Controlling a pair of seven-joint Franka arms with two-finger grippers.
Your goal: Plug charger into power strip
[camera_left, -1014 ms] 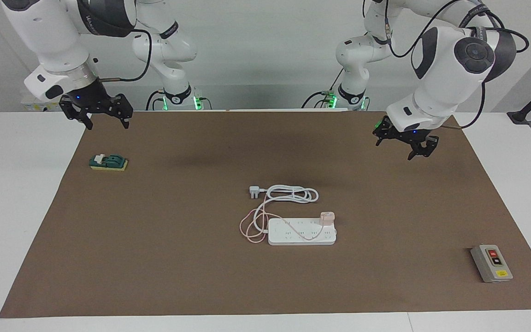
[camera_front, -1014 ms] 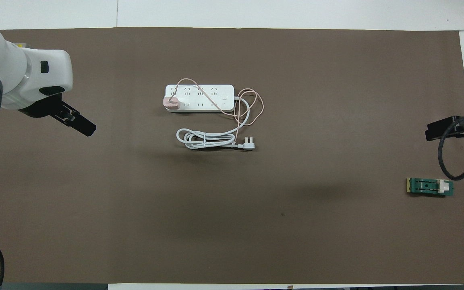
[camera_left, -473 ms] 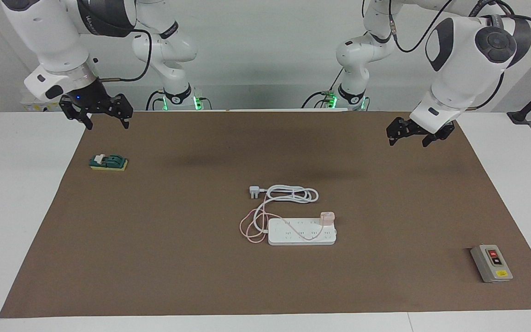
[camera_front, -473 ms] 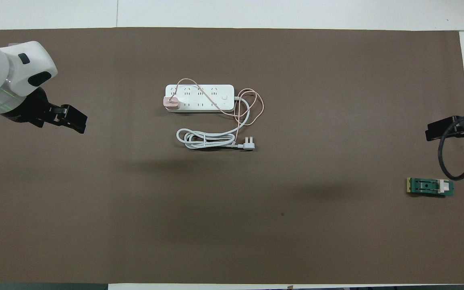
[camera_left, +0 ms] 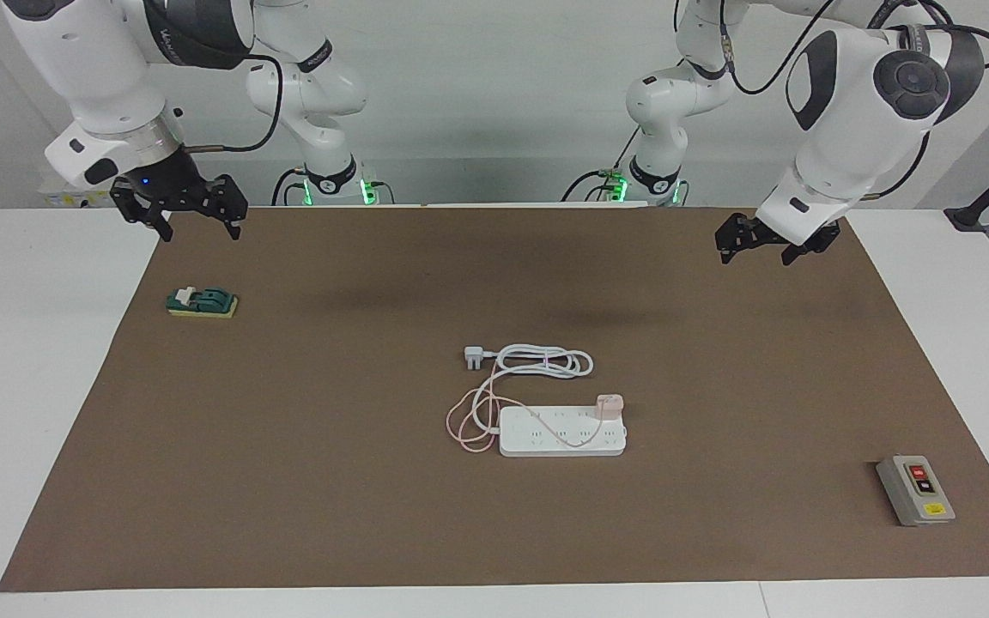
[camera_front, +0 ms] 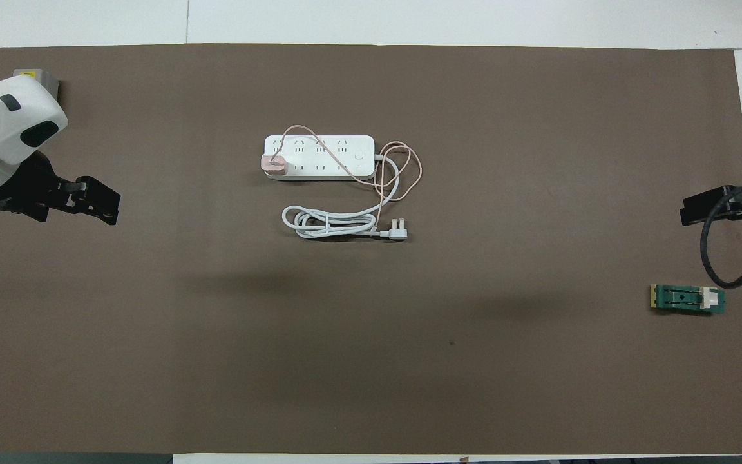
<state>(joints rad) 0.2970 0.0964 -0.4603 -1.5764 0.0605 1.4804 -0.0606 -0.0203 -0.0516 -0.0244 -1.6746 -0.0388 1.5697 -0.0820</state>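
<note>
The white power strip (camera_left: 561,438) (camera_front: 319,169) lies flat in the middle of the brown mat. The pale pink charger (camera_left: 609,404) (camera_front: 274,165) stands on its end toward the left arm's end; its thin pink cable runs across the strip and loops off the other end. I cannot tell how deep its pins sit. My left gripper (camera_left: 756,256) (camera_front: 112,209) hangs open and empty over the mat's left-arm end, well away from the strip. My right gripper (camera_left: 201,232) (camera_front: 690,211) waits open and empty over the mat's edge at the right arm's end.
A white three-pin plug (camera_left: 475,357) (camera_front: 399,230) with its coiled thick cord lies just nearer to the robots than the strip. A green switch block (camera_left: 203,302) (camera_front: 688,299) sits under the right gripper's side. A grey button box (camera_left: 915,490) (camera_front: 41,77) sits at the left arm's end.
The left arm has lifted and drawn its gripper away from the strip toward its own end of the mat. The right arm, charger and strip have not moved.
</note>
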